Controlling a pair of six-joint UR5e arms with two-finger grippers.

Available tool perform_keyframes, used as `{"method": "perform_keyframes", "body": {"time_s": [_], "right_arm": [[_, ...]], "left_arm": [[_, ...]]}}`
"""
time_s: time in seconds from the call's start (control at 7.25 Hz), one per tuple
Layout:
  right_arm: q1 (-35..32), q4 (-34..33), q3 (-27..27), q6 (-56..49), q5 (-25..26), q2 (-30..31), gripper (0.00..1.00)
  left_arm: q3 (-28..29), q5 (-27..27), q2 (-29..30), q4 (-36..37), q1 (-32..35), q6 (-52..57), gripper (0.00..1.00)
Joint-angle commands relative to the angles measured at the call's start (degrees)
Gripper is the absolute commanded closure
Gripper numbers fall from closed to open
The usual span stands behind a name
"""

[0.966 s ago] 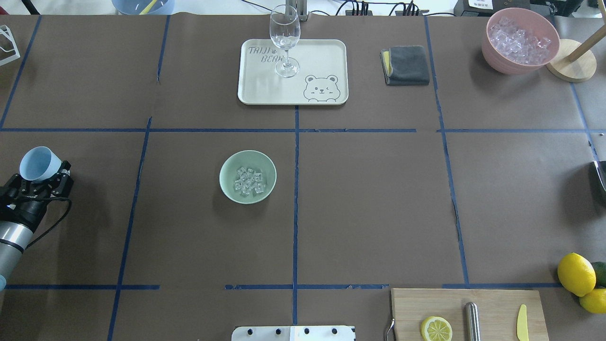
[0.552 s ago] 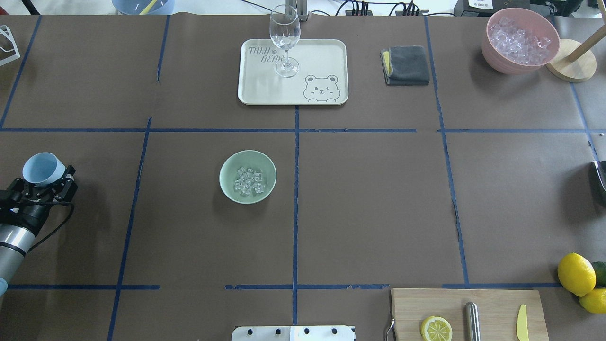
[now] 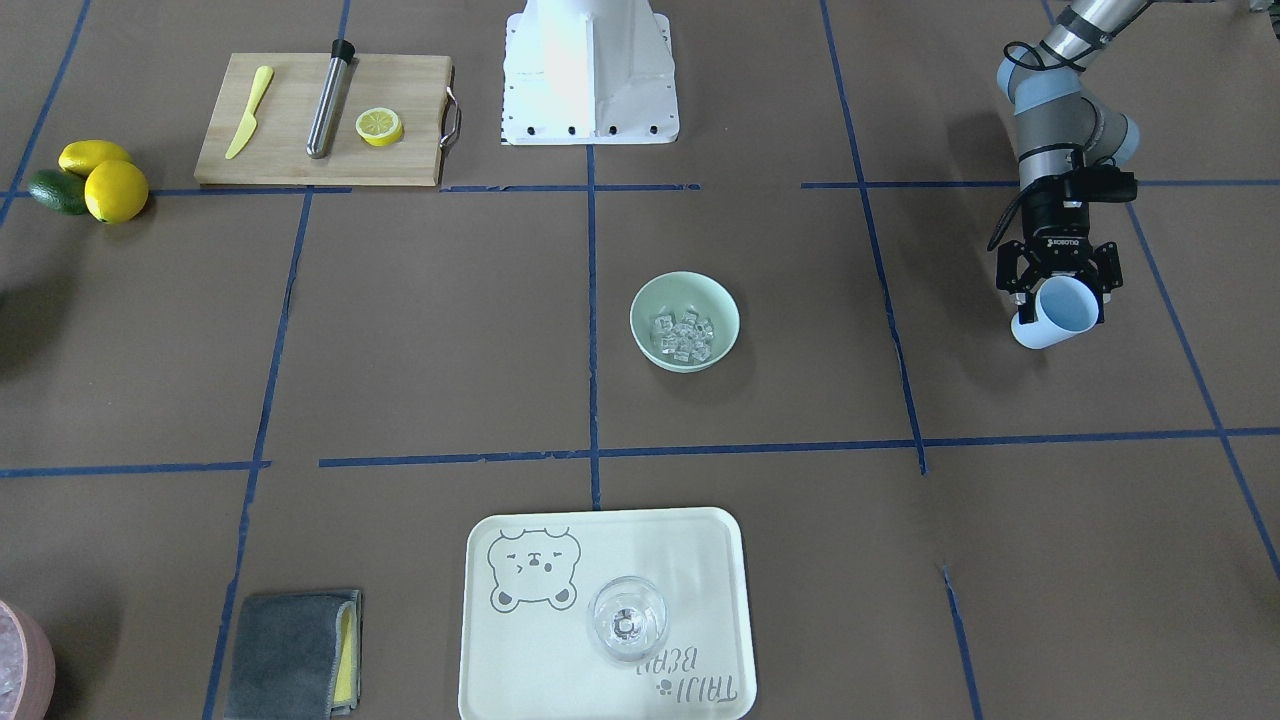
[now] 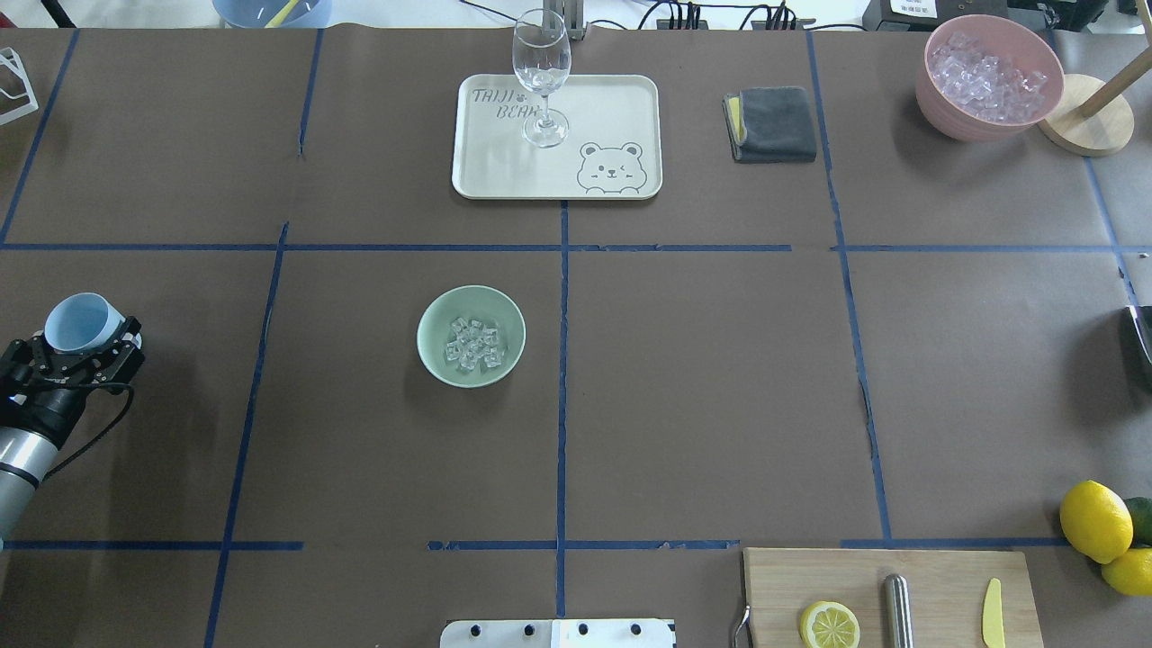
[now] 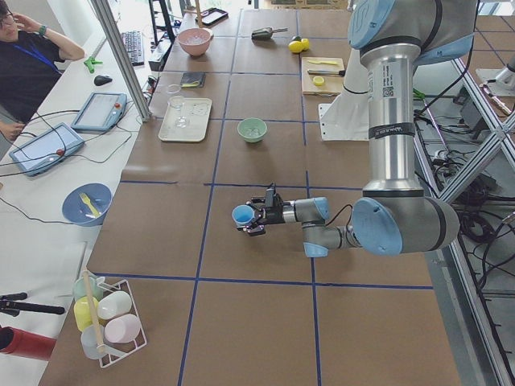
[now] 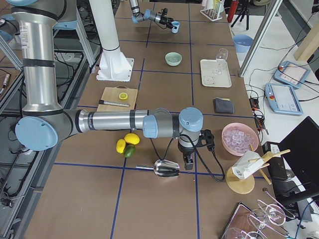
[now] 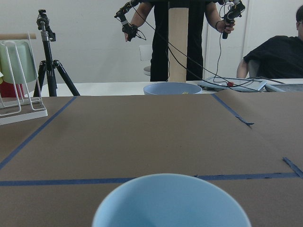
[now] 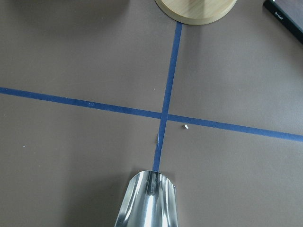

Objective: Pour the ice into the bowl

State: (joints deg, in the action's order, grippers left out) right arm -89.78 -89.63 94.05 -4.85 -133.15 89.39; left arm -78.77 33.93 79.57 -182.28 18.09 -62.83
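Observation:
The mint-green bowl (image 4: 432,317) sits left of the table's middle, with the clear ice cubes (image 4: 473,345) inside it. It also shows in the front view (image 3: 645,300), with the ice (image 3: 683,335). My left gripper (image 4: 87,346) is far to the bowl's left, open around a light blue cup (image 4: 81,321) that is tilted and looks empty. The cup also shows in the front view (image 3: 1060,312) and the left wrist view (image 7: 170,203). My right gripper (image 6: 188,160) is at the table's right end. A metal scoop (image 8: 149,201) lies on the table below it, and its fingers are open.
At the back stand a cream tray (image 4: 612,108) with a wine glass (image 4: 542,72), a grey cloth (image 4: 772,123) and a pink container of ice (image 4: 988,76). At the near right are a cutting board (image 4: 936,576) with a lemon half and lemons (image 4: 1095,520).
My left gripper with the cup has shifted slightly toward the robot and the cup's tilt has changed a little. The bowl and ice have not moved.

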Motion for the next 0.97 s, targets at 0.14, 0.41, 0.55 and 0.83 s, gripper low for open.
{"method": "perform_keyframes", "body": {"time_s": [0.14,0.41,0.55,0.83], "right_arm": [[0.0,0.1,0.0,0.0,0.0,-0.2,0.0],[0.0,0.1,0.1,0.0,0.0,-0.2,0.0],[0.0,0.6,0.1,0.0,0.0,-0.2,0.0],[0.0,2.4,0.3,0.0,-0.1,-0.4,0.0]], "left_arm": [[-7.0,3.6,-4.0,-4.4,2.5,6.2,0.0],[-10.6,16.1,-4.1,-4.4,11.9,15.3,0.0],[-10.8,24.3,-4.1,-3.8,17.0,18.9,0.0],[-11.1,46.3,-3.8,1.2,33.2,34.4,0.0]]}}
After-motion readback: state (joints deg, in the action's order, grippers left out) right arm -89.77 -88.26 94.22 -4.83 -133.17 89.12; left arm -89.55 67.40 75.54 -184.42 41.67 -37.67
